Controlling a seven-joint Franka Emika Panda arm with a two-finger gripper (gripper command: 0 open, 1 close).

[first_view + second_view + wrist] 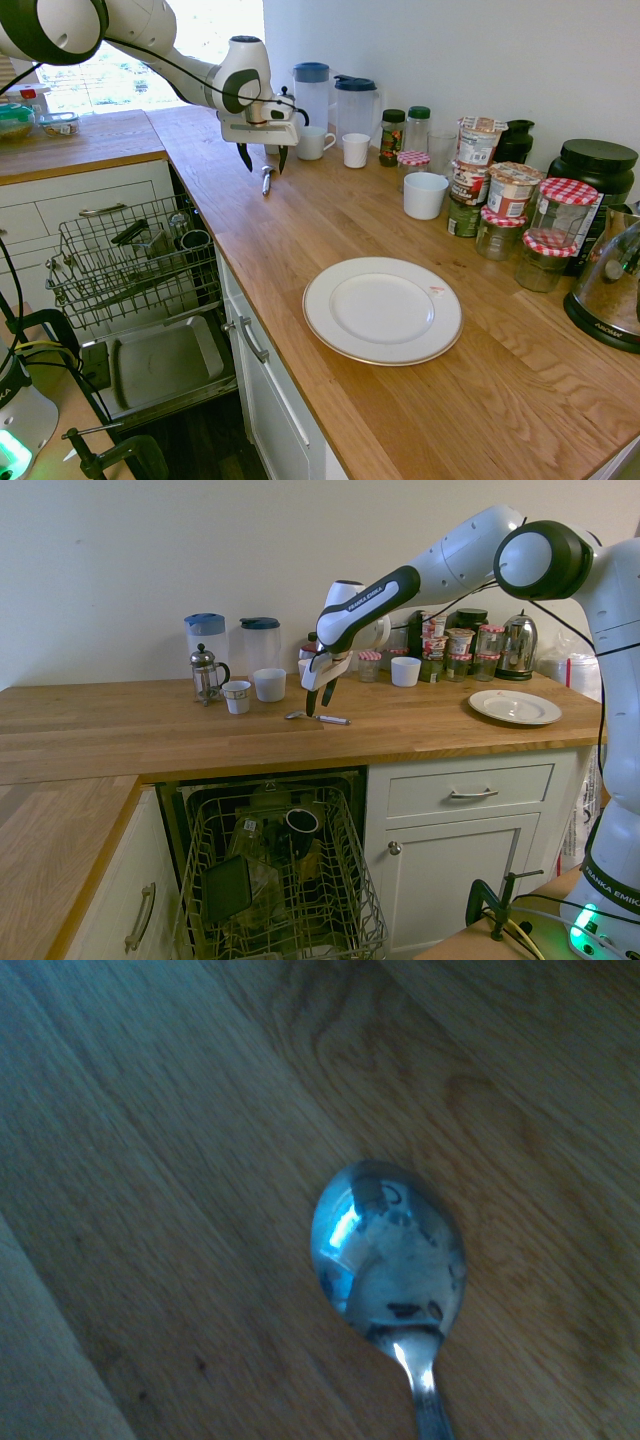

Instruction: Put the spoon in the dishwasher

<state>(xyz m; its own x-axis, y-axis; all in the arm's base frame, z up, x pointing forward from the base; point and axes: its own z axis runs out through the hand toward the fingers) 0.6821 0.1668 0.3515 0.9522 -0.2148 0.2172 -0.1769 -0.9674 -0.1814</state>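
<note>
A: What does the wrist view add?
B: The spoon (390, 1260) bowl close up on wood; only the exterior views show the pincer (319, 705) and the dishwasher (285, 880) rack pulled out below.
A: And the spoon?
B: Flat on the bench (300, 250) near its front edge (above the dishwasher), just under the spread, empty pincer.

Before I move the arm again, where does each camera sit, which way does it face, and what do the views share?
First exterior view: raised over the plate end of the worktop, looking along it towards the window; arm enters from the picture's left, open hand over the spoon.
Second exterior view: out in the room, facing the open dishwasher; arm enters from the right.
Wrist view: looks down on the spoon bowl; nothing of the robot shows.
Shared: the spoon in all three; both exteriors show the dishwasher rack.
</note>
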